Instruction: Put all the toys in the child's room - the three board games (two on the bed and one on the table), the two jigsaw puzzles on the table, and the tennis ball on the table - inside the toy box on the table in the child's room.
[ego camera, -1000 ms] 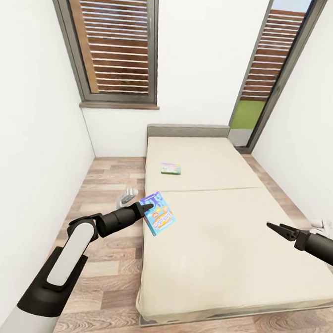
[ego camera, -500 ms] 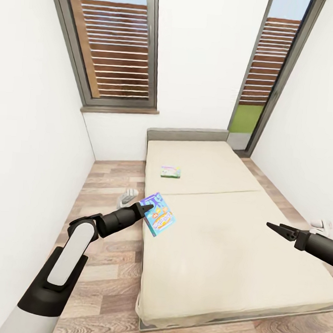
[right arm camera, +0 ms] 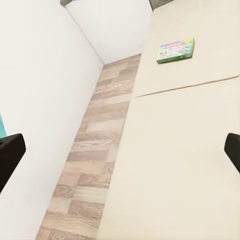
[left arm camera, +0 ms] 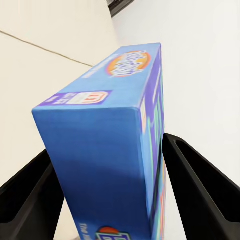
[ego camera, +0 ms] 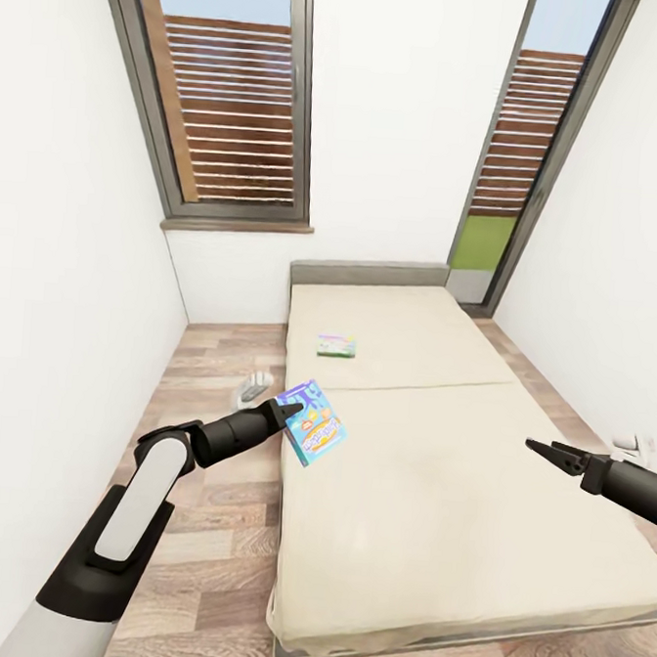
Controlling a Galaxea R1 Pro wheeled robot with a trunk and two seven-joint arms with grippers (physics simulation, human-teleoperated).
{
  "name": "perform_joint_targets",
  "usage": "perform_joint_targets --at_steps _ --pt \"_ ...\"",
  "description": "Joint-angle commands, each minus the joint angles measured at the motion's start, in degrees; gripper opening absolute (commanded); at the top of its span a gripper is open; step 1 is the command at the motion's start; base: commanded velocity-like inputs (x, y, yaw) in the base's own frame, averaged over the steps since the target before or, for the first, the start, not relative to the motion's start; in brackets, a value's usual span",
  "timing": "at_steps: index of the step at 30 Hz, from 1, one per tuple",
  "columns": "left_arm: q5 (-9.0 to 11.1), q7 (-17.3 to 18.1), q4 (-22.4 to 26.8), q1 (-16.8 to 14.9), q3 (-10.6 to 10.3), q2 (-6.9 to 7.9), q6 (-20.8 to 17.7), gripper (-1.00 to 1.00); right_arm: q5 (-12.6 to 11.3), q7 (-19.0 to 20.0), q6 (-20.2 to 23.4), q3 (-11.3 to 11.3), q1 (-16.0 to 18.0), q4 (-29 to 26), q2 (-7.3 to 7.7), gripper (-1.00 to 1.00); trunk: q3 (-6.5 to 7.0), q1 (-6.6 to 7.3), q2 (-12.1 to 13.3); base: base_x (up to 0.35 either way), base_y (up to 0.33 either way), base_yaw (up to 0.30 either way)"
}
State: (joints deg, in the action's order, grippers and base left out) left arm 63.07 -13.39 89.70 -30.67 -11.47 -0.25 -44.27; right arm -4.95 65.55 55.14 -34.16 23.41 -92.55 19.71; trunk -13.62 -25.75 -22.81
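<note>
Head view, room: we face white walls, two tall grey-framed windows (ego camera: 241,107) with slatted wood screens outside, and a wood-plank floor (ego camera: 204,501).
Bed: the largest thing before us, a cream mattress (ego camera: 454,494) in two sections with a grey headboard (ego camera: 370,273) against the far wall; it takes up the middle and right of the floor, leaving a strip of planks along the left wall.
Left arm: it reaches forward from the lower left, over the floor strip beside the bed's edge.
Left gripper (ego camera: 288,411): its jaws are closed onto the blue board game (ego camera: 311,421); in the left wrist view we see a black finger (left arm camera: 200,187) on each side of the box, pressed to its faces.
Blue board game: a flat blue box with orange and white print, held tilted in the air just over the bed's left edge, clear of the mattress.
Right gripper (ego camera: 541,449): it hangs over the right side of the bed with its fingers spread wide open and nothing between them.
Green board game (ego camera: 336,346): a small flat box with a green rim and pale printed lid, lying flat on the far section of the mattress, well apart from both grippers; we also see it in the right wrist view (right arm camera: 175,50).
Left wrist (ego camera: 256,386): the small pale thing seen beside the bed is part of it.
</note>
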Motion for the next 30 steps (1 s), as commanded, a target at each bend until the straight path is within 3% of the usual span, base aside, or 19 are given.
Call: perform_joint_targets --at_steps 1,15,30 --pt "0.58 -0.59 -0.02 -0.13 0.00 -0.02 -0.19 -1.00 -0.23 0.02 0.41 -0.03 0.05 0.00 0.01 1.00 -0.02 -0.04 -0.11 0.000 0.000 0.000" --pt "0.72 -0.54 0.09 -0.13 -0.20 0.00 -0.28 -1.00 -0.27 -0.24 0.51 -0.03 0.05 0.00 -0.26 1.00 1.05 -0.04 -0.11 0.000 0.000 0.000" --pt "0.71 -0.41 0.71 0.07 -2.39 0.08 -0.25 -1.00 -0.23 -0.50 0.76 0.27 0.13 0.18 -0.43 1.00 1.22 -0.04 -0.11 0.000 0.000 0.000"
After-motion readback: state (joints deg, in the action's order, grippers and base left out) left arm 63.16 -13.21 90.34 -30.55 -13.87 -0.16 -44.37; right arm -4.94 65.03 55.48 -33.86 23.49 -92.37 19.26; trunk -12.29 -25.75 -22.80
